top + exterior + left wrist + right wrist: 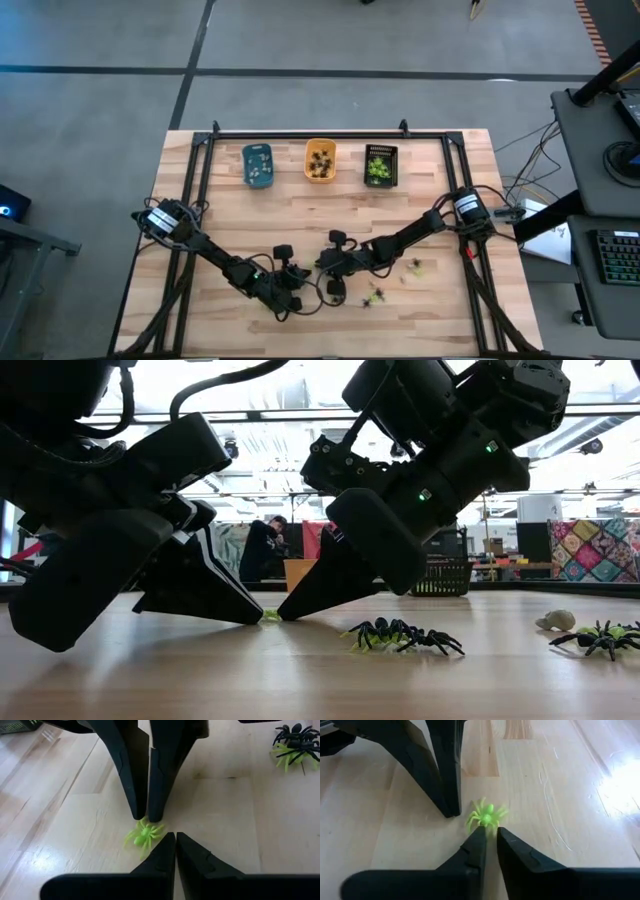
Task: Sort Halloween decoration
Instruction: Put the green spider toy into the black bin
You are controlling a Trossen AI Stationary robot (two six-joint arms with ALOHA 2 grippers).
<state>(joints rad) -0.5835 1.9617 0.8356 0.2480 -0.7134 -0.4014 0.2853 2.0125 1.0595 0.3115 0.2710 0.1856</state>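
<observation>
The Halloween decoration under my tools is a yellow-green spider (144, 834) lying flat on the worktop (300, 215), near its middle and between the two tools. My right tool (489, 834) has its fingers nearly pressed together, tips at the spider's edge; I cannot tell whether they pinch it. My left tool (175, 838) is pressed together, tips on the worktop just beside the same spider, facing the right tool. To the right lie a black spider on a yellow-green one (405, 635) and further spiders (416, 268). At the far edge stand a blue tray (257, 166), an orange tray (320, 161) and a black tray (380, 165), each holding figures.
</observation>
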